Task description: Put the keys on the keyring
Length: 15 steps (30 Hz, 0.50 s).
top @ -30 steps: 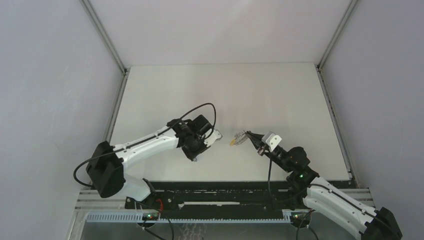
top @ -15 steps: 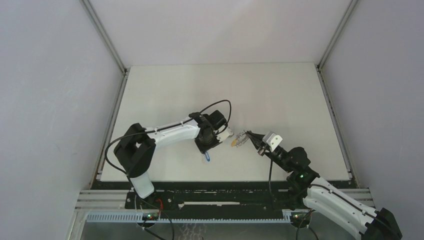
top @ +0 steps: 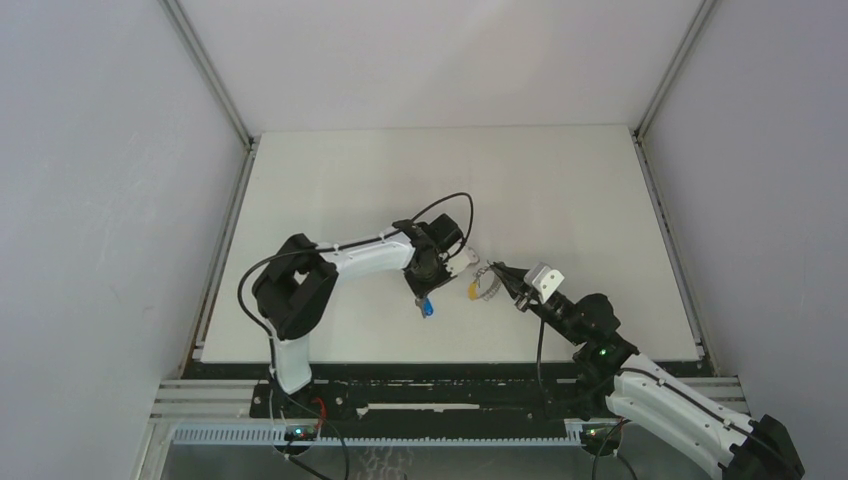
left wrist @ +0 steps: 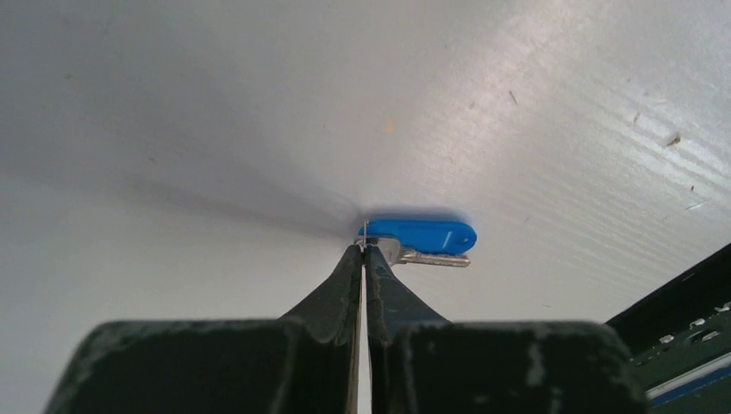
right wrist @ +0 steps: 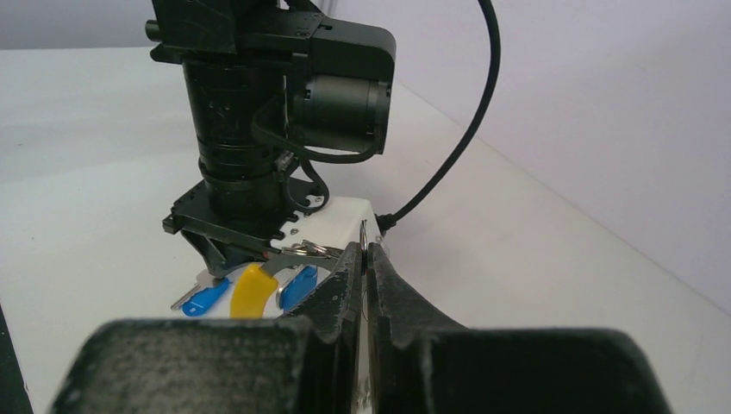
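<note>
Top view, left gripper [top: 426, 298]: we are seeing it pointing down over the near half of the counter [top: 560, 180], about midway between the left and right edges, with a blue key [top: 427, 309] showing at its tip; from here we cannot tell how its jaws are standing
Top view, right gripper [top: 497, 272]: it is reaching in from the near right corner, and the keyring [top: 483, 287] is sitting at its tip, just right of the left gripper
Left wrist view, left gripper [left wrist: 365, 250]: its fingers are pressing together, and the tips are pinching the left end of the blue key [left wrist: 418, 235], with silver metal showing along the key's lower edge
Right wrist view, right gripper [right wrist: 366, 252]: its fingers are squeezing together on the silver wire of the keyring [right wrist: 248, 291], whose yellow section is hanging toward the counter
Right wrist view, keys: we are seeing the blue key [right wrist: 205, 298] left of the yellow section and a second key [right wrist: 298, 286] right of it; we cannot tell whether either is threaded on
Right wrist view, left arm [right wrist: 250, 129]: it is standing upright just behind the keyring
</note>
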Available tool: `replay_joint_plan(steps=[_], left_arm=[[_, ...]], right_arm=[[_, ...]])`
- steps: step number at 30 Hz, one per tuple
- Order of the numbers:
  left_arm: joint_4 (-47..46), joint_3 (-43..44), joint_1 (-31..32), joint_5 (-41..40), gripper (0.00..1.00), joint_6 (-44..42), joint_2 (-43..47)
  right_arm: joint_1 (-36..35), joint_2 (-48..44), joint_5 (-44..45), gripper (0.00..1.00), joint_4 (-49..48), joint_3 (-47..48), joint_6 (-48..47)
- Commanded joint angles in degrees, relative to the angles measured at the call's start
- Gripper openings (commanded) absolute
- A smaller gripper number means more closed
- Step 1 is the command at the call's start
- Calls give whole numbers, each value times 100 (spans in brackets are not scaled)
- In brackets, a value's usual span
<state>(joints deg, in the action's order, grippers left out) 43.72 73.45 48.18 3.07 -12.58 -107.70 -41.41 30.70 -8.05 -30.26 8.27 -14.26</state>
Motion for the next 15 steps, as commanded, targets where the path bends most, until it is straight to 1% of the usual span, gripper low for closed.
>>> replay_joint_plan(steps=[1, 7, 10, 11, 13, 15], left_arm=[[-236, 483, -34, 203, 7, 142, -67], [-406, 451, -45, 35, 11, 385, -104], [-575, 366, -70, -78, 16, 568, 54], [-647, 306, -72, -132, 20, 633, 139], [-930, 17, -72, -156, 26, 723, 415], [-1226, -328, -88, -137, 28, 814, 799]], right_arm=[[-43, 37, 4, 0, -374, 43, 96], [-43, 77, 1, 0, -400, 43, 101], [-43, 99, -4, 0, -402, 45, 99], [-43, 107, -11, 0, -396, 43, 107], [-43, 103, -12, 0, -386, 47, 106], [-43, 93, -4, 0, -386, 44, 102]])
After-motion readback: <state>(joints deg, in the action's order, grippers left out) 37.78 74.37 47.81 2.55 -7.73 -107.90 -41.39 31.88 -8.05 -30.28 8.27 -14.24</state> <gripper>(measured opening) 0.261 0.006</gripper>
